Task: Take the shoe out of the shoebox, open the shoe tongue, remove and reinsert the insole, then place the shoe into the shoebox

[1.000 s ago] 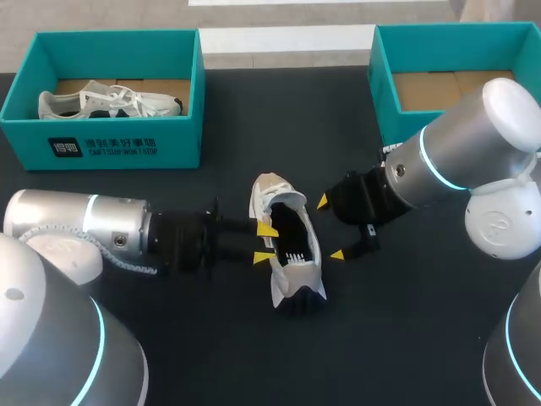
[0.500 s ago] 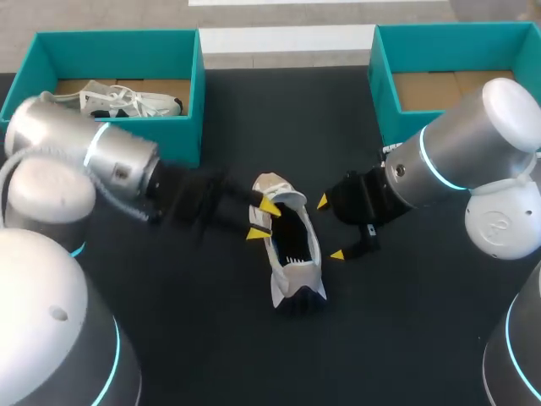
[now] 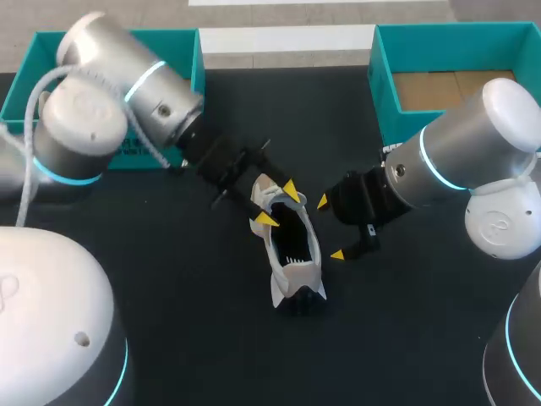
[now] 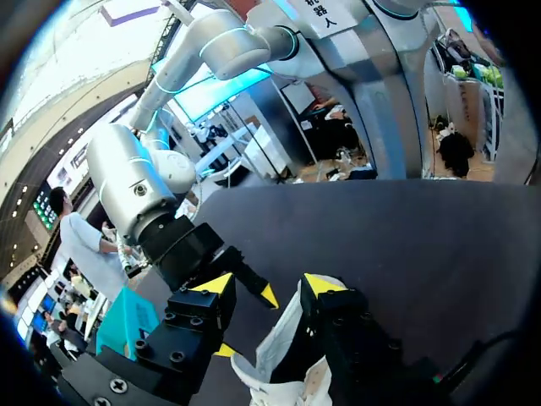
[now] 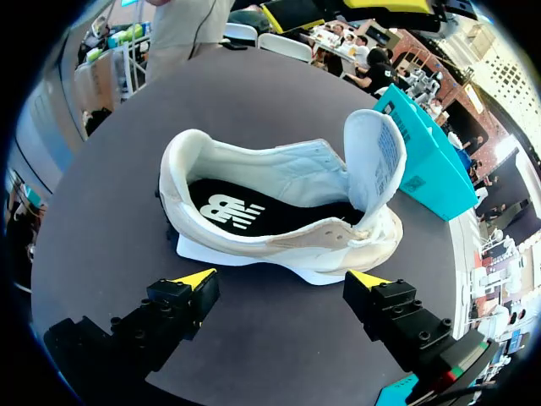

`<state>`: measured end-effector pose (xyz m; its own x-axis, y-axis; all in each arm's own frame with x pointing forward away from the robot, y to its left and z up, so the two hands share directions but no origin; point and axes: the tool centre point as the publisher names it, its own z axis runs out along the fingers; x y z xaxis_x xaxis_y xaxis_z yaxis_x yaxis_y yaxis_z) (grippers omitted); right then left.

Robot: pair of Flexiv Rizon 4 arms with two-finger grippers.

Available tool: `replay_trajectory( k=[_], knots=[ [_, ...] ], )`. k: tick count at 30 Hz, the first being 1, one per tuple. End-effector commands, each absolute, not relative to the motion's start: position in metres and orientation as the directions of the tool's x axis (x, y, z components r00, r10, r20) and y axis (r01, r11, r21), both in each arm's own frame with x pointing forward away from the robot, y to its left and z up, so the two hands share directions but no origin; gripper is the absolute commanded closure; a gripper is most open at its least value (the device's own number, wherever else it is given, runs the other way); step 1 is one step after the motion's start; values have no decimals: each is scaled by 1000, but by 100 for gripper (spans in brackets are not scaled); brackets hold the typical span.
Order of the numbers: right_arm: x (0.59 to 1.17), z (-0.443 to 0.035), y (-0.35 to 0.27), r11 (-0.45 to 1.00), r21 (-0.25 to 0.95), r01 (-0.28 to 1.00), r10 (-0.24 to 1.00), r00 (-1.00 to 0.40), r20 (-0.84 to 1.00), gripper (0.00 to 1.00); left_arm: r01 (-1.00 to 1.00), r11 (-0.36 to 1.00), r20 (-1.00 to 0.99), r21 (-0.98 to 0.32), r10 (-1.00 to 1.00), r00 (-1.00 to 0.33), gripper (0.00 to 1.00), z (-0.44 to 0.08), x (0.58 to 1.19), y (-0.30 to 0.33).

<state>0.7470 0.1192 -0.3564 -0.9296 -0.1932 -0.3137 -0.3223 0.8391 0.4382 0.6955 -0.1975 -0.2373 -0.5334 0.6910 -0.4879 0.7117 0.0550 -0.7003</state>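
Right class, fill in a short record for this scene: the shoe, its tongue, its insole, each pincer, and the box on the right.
Shoe: standing on its sole on the table, out of the box
Tongue: folded up, open
Insole: black, lying inside the shoe
Left pincer: open, at the shoe's tongue end
Right pincer: open, beside the shoe, not touching it
Right box: no shoe in the visible part
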Motion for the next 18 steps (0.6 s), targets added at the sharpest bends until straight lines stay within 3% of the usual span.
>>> replay_trajectory(
  k=[1,2,3,4,11,18],
  knots=[
    [746,-357,119,839,438,-322,-193,-929,-315,0,652,90,-67,-753,975,-211,47,-224,698,-195],
    [746,-357,119,839,438,-322,-193,-929,-315,0,639,76,-66,-765,978,-196,38,-221,696,-193],
    [746,-357,119,839,438,-322,-193,-929,-315,0,626,58,-80,-778,979,-189,9,-220,693,-192],
    [746,-357,119,839,438,-322,-193,-929,-315,0,603,32,-94,-797,980,-177,0,-218,691,-192],
    [757,-331,82,881,415,-225,-101,-949,-300,0,603,32,-94,-797,980,-177,0,-218,691,-192],
    [763,-290,42,905,350,-240,-166,-959,-230,0,603,32,-94,-797,980,-177,0,-218,691,-192]
  ],
)
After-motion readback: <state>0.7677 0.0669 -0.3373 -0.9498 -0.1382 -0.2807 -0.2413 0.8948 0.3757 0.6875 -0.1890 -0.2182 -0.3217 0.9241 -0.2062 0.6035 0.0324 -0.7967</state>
